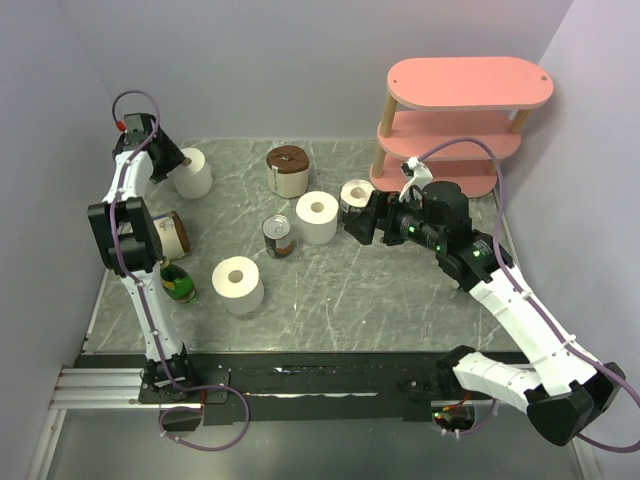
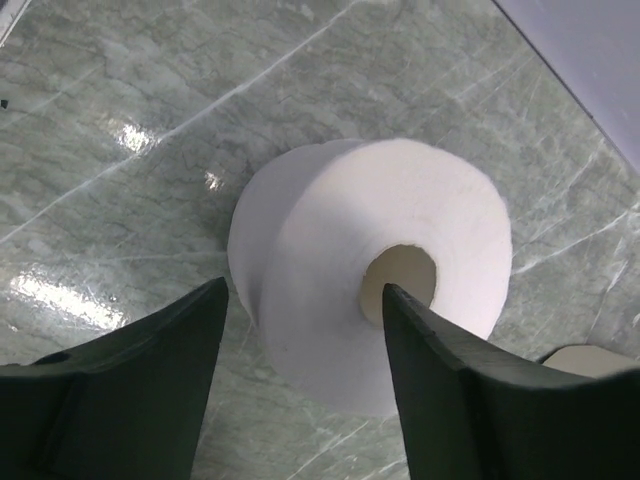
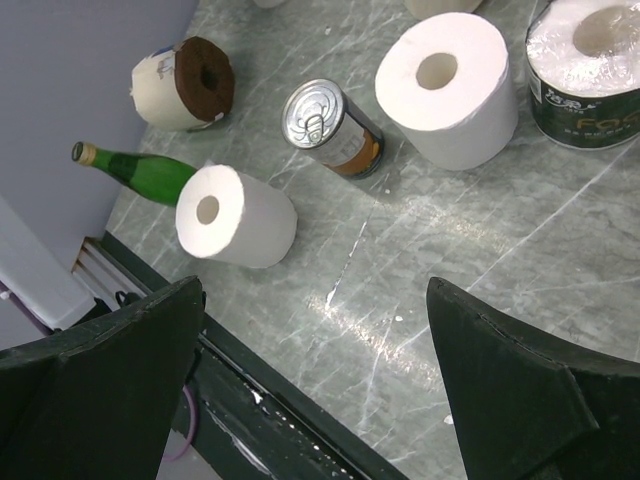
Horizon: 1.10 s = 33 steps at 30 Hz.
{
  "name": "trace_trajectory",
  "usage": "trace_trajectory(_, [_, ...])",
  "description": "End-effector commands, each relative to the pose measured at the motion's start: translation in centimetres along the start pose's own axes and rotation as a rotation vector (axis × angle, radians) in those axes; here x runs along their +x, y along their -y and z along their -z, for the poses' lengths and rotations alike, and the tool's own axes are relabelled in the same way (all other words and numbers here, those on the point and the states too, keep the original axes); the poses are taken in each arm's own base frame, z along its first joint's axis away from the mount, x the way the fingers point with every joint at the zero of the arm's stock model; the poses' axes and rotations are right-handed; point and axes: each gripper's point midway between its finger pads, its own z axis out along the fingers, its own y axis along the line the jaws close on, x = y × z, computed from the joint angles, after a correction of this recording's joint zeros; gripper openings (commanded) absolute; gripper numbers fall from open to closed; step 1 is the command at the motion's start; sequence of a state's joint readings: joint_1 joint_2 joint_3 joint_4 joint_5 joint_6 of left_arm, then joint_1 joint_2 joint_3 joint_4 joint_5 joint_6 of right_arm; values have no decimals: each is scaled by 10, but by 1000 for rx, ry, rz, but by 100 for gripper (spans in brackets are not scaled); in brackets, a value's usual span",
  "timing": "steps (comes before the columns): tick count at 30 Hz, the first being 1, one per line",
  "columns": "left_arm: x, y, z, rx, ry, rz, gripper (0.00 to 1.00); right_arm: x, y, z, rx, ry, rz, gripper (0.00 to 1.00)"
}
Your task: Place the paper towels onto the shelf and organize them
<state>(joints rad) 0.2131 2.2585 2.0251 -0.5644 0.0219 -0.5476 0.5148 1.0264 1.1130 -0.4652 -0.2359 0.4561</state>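
1. Reference: clock directions are read on the table (image 1: 380, 300) in the top view, with 12 o'clock at the far wall and 6 o'clock at the arm bases.

2. Shelf (image 1: 470, 110): it stands upright at 1 o'clock, in the far right corner. Three pink oval boards sit on pale posts.

3. Paper towels: every roll in view is on the table.
   - Far-left white roll (image 1: 192, 172): upright at 10 o'clock.
   - Brown-topped roll (image 1: 288, 170): upright at 12 o'clock.
   - Centre white roll (image 1: 317, 217): upright near the table middle.
   - Black-printed roll (image 1: 356, 195): upright, just beside the centre white roll at its 2 o'clock, near the foot of the shelf.
   - Near white roll (image 1: 238, 284): upright at 8 o'clock.
   - Cream roll (image 1: 172, 235): on its side at 9 o'clock, partly hidden by the left arm.

4. Left gripper (image 1: 168, 160): it is positioned over the far-left white roll (image 2: 370, 270). The fingers (image 2: 150, 390) are apart. One tip sits outside the roll's side and the other tip sits at the edge of the hollow core. Contact with the paper cannot be determined.

5. Right gripper (image 1: 358, 226): it is high over the table, towards the black-printed roll's 6 o'clock. In the right wrist view the fingers (image 3: 110, 380) are spread wide, with only bare table between them.

6. Other items: a can (image 1: 278, 236) stands at 9 o'clock of the centre white roll. A green bottle (image 1: 178, 282) stands at 9 o'clock of the near white roll.
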Motion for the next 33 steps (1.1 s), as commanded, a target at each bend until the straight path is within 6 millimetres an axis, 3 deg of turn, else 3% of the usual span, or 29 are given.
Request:
trace_trajectory(1, [-21, 11, 3, 37, 55, 14, 64, -20, -12, 7, -15, 53, 9, 99])
trace_trajectory(4, [-21, 11, 3, 45, 54, 5, 59, -19, -10, 5, -4, 40, 7, 99])
trace_trajectory(8, [-17, 8, -2, 31, 48, 5, 71, -22, -11, 7, -1, 46, 3, 99])
trace_trajectory(13, [-10, 6, -11, 34, 23, 2, 69, -23, -12, 9, -5, 56, -2, 99])
trace_trajectory(20, [-16, 12, -4, 57, 36, -4, 52, -23, -11, 10, 5, 55, -3, 99])
trace_trajectory(26, [-39, 30, 29, 110, 96, -9, 43, -27, -11, 13, 9, 71, 11, 99])
trace_trajectory(32, [-63, 65, 97, 206, 188, -70, 41, -41, -8, 20, 58, 87, 54, 99])
trace_trajectory(33, [-67, 73, 117, 224, 212, -85, 41, -44, -7, 23, 66, 99, 64, 99])
